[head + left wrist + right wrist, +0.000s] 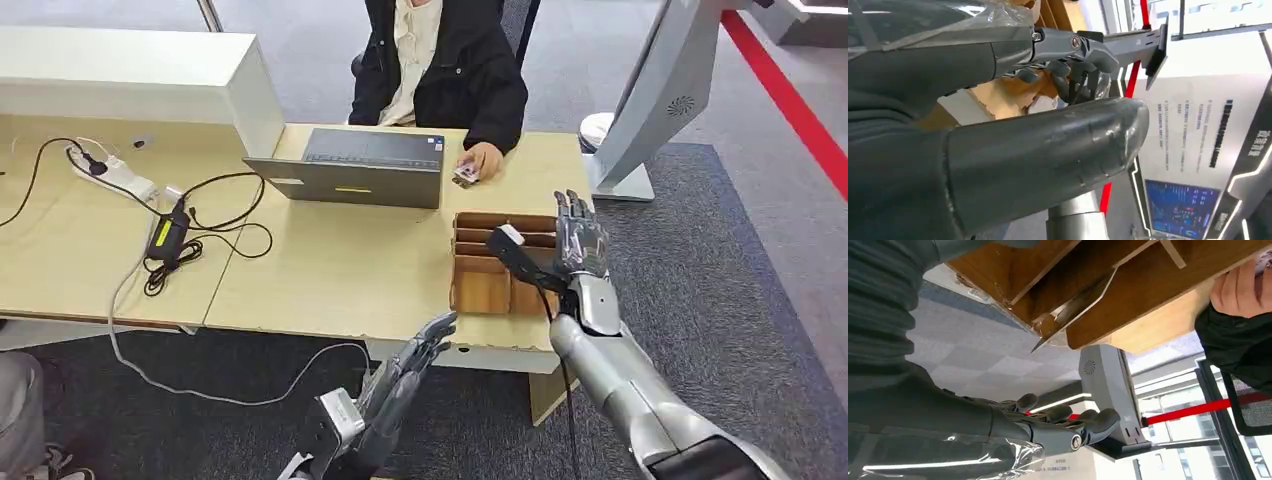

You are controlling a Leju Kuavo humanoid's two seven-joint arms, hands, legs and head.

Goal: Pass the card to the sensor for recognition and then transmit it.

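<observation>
Right arm raised over the table's right end, right hand (580, 240) upright with fingers spread, released, holding nothing, hovering just beside the wooden organizer (482, 285) (open slots, divider slats visible). Left hand (405, 375) low at the near table edge, fingers extended forward and slightly apart, nothing in it; left wrist view shows the thumb (1048, 155) straight.

The card (465, 176) is not with the robot: a person seated across the table (320, 270) pinches it in one hand (484, 160), resting on the tabletop just right of the laptop (350, 180).

Counts: one card, one organizer, one laptop, one power strip (120, 178), one black adapter (165, 235) with tangled cables. One white stand (660, 100) on the carpet beyond the table's right end. Whether this is the sensor, can't tell.
</observation>
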